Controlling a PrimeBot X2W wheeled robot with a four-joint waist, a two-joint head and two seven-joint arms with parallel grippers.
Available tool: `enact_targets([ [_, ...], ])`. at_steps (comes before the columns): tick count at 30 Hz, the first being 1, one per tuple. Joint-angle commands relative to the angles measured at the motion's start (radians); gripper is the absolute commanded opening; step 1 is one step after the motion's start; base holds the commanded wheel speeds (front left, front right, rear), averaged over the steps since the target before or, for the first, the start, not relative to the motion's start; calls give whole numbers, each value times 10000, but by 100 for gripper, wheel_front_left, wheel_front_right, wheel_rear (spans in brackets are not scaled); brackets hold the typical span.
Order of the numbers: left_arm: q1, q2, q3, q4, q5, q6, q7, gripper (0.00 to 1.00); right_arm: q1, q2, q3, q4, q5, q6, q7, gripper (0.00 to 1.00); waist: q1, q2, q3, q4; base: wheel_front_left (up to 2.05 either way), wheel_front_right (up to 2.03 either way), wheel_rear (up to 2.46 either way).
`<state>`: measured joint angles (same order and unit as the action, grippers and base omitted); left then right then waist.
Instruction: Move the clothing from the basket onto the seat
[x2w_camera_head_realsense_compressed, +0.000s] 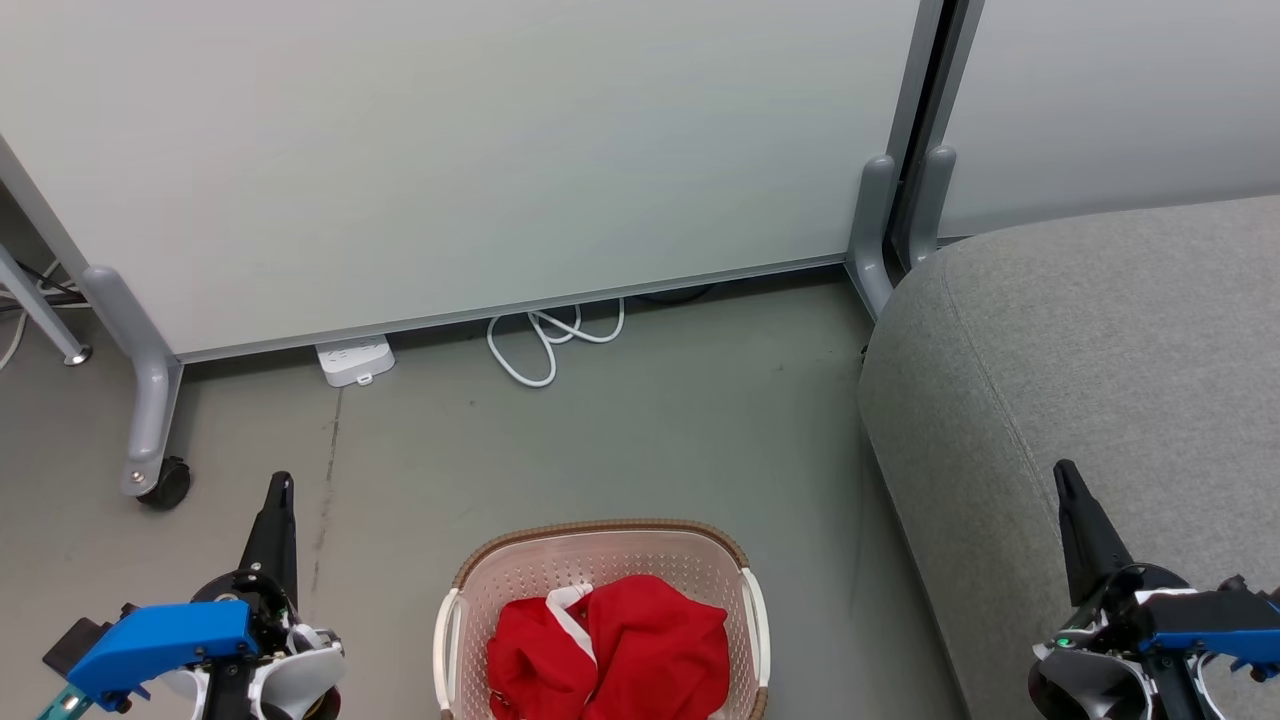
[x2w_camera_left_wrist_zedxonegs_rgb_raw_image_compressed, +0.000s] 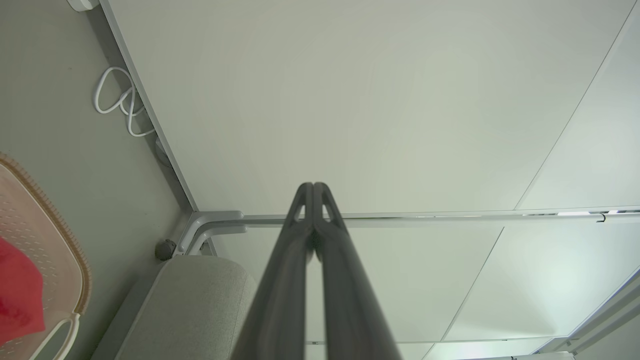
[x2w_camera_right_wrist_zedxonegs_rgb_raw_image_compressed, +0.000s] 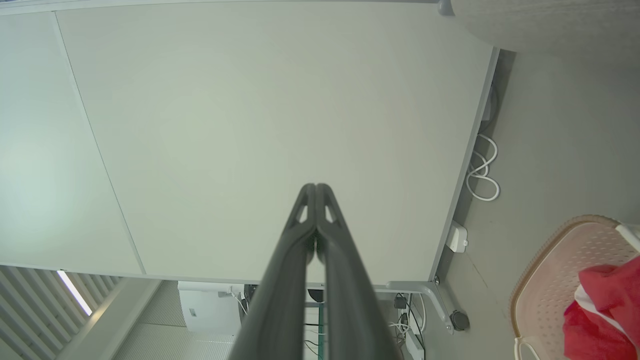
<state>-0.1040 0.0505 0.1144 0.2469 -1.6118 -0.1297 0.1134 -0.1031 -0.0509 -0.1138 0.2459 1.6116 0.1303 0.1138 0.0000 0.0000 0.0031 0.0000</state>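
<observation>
The clothing (x2w_camera_head_realsense_compressed: 610, 645) is seen crumpled inside the basket (x2w_camera_head_realsense_compressed: 600, 527), which is set on the floor (x2w_camera_head_realsense_compressed: 650, 420) near the seat (x2w_camera_head_realsense_compressed: 1100, 340), to its left. The left gripper (x2w_camera_head_realsense_compressed: 283, 482) is held left of the basket and the right gripper (x2w_camera_head_realsense_compressed: 1064, 468) is seen against the seat. Both pairs of fingers are pressed together, with nothing grasped.

The head camera looks down from high at the grey floor (x2w_camera_head_realsense_compressed: 620, 440), with the oval cream perforated plastic basket (x2w_camera_head_realsense_compressed: 600, 526) near and the pale flat partition panel (x2w_camera_head_realsense_compressed: 450, 150) far. Each wrist camera, rolled sideways, sights along its closed dark left tool (x2w_camera_left_wrist_zedxonegs_rgb_raw_image_compressed: 313, 186) or right tool (x2w_camera_right_wrist_zedxonegs_rgb_raw_image_compressed: 316, 186) toward that panel. All three views share the basket, the panel and the looped white cable (x2w_camera_head_realsense_compressed: 520, 372).
</observation>
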Motion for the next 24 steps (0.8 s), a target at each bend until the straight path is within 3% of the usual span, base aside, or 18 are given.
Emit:
enact_targets([
  [1,-96,-6,12,-41,-25,-37,39,0,-111,16,-7,-24,29,8,34,0,0,0,0,0,0,0,0],
  [24,-96,-6,11,-41,-25,-37,39,0,-111,16,-7,-24,29,8,34,0,0,0,0,0,0,0,0],
])
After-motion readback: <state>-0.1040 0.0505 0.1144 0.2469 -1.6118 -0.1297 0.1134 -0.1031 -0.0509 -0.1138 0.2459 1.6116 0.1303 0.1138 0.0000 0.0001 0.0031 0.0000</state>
